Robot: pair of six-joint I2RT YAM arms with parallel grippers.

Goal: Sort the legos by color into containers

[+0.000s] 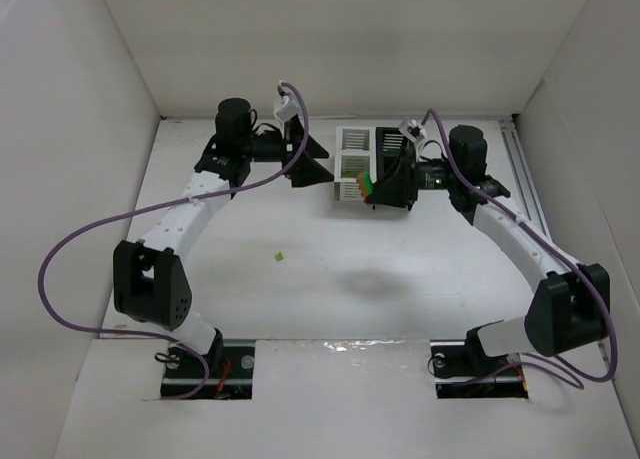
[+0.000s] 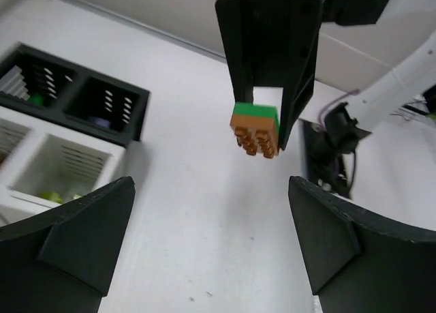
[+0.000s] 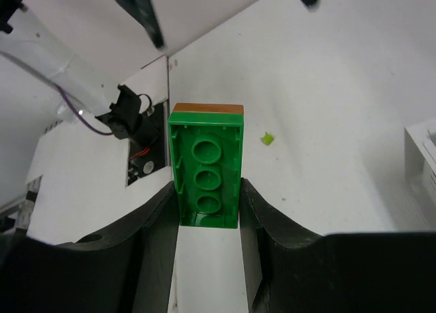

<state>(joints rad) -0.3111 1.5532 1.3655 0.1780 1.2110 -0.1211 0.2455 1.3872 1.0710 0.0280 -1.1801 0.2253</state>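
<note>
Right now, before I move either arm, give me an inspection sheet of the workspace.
Surface: white table, arm bases at its near edge.
Job's things: green and orange-brown stack held in the air near the bins; yellow-green piece loose on the table; green, lavender and yellow-green bricks show inside the bins.
Clutter: nothing seen.
Claws: left claw open and empty; right claw shut on the green and orange-brown stack.
Cables: purple cables loop free off both arms.
Surroundings: white walls on three sides.
</note>
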